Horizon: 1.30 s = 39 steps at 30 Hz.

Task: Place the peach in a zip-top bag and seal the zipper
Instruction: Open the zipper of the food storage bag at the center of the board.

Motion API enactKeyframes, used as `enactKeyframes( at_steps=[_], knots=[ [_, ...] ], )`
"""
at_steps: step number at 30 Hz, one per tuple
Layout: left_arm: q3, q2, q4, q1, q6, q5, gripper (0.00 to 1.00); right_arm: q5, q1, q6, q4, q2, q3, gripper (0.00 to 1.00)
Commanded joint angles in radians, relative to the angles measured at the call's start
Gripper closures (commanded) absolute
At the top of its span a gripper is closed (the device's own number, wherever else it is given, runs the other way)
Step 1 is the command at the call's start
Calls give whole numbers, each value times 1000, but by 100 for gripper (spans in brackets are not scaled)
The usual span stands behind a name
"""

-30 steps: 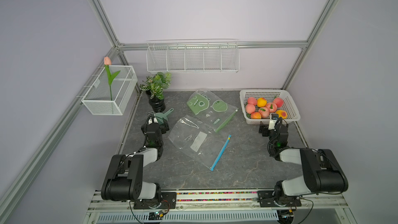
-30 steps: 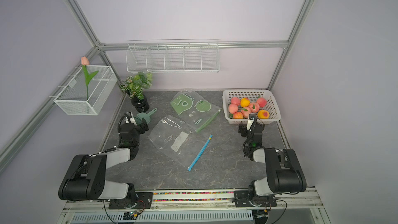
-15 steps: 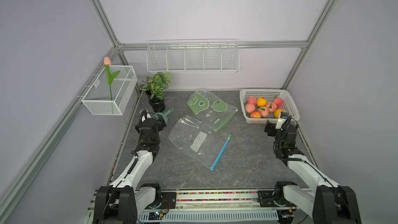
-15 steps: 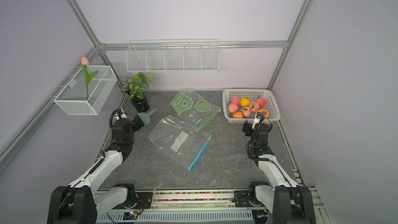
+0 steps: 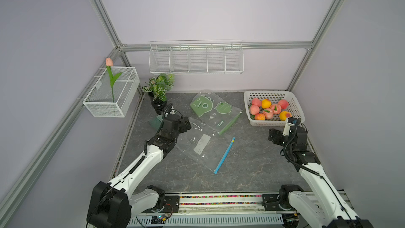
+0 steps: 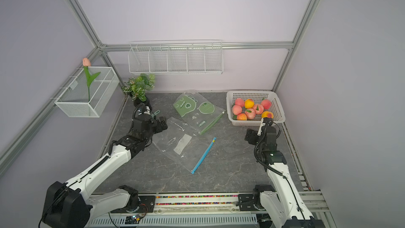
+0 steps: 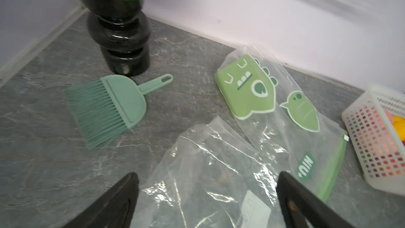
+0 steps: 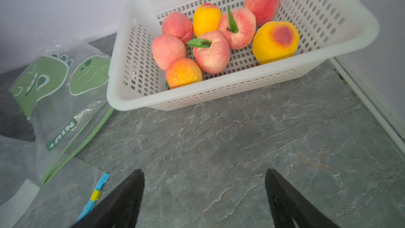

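White perforated plastic basket (image 8: 219, 95) sits at far right corner of the surface. Eight peaches (image 8: 211, 51) inside: five pink and matte, three yellow-orange, a few with green leaves. None bagged yet.

Clear zip-top bag (image 5: 203, 154) lies flat and crinkled mid-surface, with a blue zipper strip (image 5: 225, 155) along its right edge and a white label on it. Can't tell if the zipper is open. Second bag (image 5: 215, 115), with green cartoon print and green zipper, lies nearer the far edge, its corner touching the clear one.

Left gripper (image 7: 208, 175) has jaws spread wide over the clear bag's far-left end, holding nothing. Right gripper (image 8: 205, 172) is also spread, over bare surface just in front of the basket.

Surface (image 5: 252, 167) is dark grey, stone-look, with pale veins. Far left corner has a glossy black vase (image 7: 122, 40) with a leafy plant and a green hand brush (image 7: 122, 97) beside it.

Walls are lavender, frame is aluminium. White wire rack (image 5: 196, 62) hangs on the back wall. Mesh bin (image 5: 103, 108) on the left wall holds a pink tulip (image 5: 109, 62).
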State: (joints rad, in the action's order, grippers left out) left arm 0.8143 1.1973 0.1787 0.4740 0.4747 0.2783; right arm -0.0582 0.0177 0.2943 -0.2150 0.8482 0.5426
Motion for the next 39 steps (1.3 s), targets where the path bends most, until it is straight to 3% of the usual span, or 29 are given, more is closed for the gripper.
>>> enactKeyframes(
  at_steps=[1,13,22,29,39],
  knots=[
    [99,90,66,62,18,-34,0,97,8,50,-63,-14,22,11],
    [635,542,342,221,-246,-94,11,131,13,67,-75,29,50,11],
    [928,819,471,325,-448,-74,17,135,14,68,-58,45,42,11],
    [1051,969,486,387,-583,58,19,122,14,74,-60,48,39,11],
    [1107,1061,477,422,-629,156,23,124,14,77,-58,52,32,11]
  ],
)
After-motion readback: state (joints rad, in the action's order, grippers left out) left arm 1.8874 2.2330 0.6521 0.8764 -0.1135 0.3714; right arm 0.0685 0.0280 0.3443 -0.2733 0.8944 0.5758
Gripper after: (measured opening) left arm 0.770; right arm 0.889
